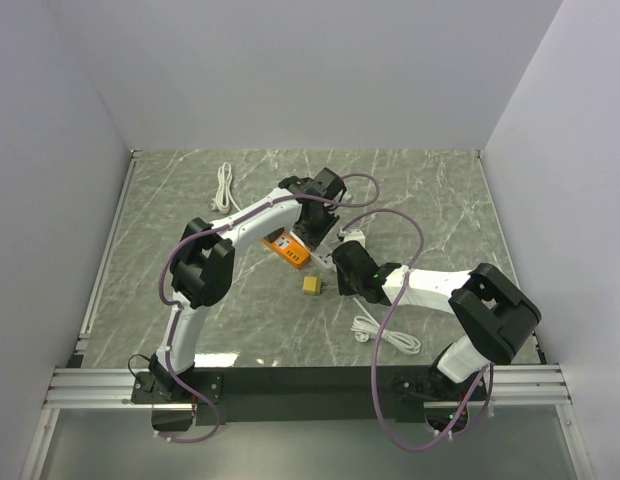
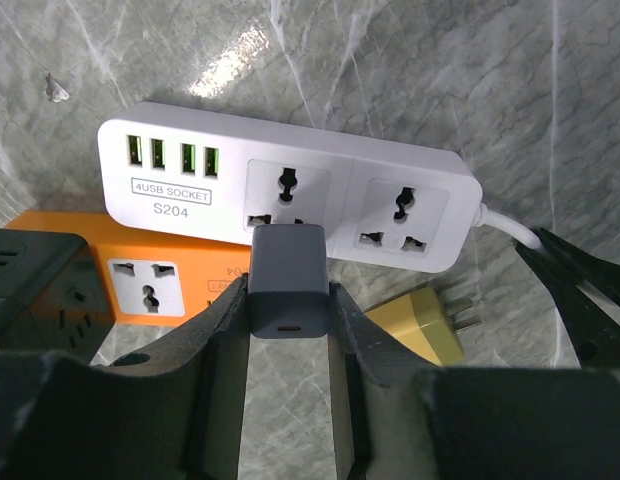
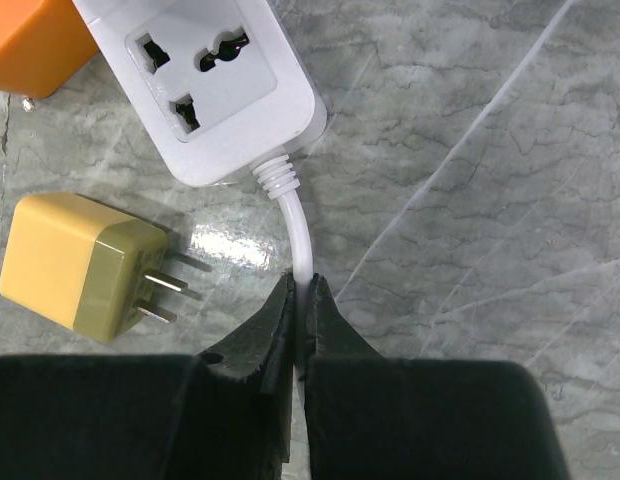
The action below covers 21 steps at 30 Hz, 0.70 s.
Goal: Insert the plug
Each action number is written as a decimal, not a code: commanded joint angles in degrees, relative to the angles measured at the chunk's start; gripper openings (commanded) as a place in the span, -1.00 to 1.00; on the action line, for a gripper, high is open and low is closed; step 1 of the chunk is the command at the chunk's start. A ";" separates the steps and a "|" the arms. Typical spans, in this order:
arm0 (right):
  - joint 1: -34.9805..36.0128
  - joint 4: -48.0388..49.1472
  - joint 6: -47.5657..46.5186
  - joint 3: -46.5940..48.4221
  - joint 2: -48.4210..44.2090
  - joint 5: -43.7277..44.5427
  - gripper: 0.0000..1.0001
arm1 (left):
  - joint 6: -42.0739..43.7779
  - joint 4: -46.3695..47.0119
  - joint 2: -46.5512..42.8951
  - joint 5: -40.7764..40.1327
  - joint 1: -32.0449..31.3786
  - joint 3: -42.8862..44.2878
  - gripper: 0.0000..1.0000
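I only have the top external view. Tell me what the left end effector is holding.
Observer: The left wrist view shows the left end effector clamping a grey charger between its fingers.
Operator: Report where it sits against the strip.
Observer: It covers the lower holes of the socket next to the USB ports on the white power strip. I cannot tell whether its prongs are in.
Operator: Now check the right end effector.
Observer: In the right wrist view, the right end effector is shut on the white cable, a little way from where it leaves the strip.
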 commanded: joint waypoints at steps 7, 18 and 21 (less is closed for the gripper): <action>0.80 -3.69 0.24 0.29 2.39 -0.90 -1.00 | -0.85 -0.40 -2.88 -0.82 -0.33 -0.37 -0.99; 0.97 -3.78 0.24 0.37 2.57 -0.82 -1.00 | -0.32 -1.81 -1.21 -1.26 -0.15 1.74 -0.99; 1.15 -3.78 0.24 0.46 2.74 -0.64 -1.00 | -0.06 -1.89 -0.68 -0.82 -0.06 1.92 -0.99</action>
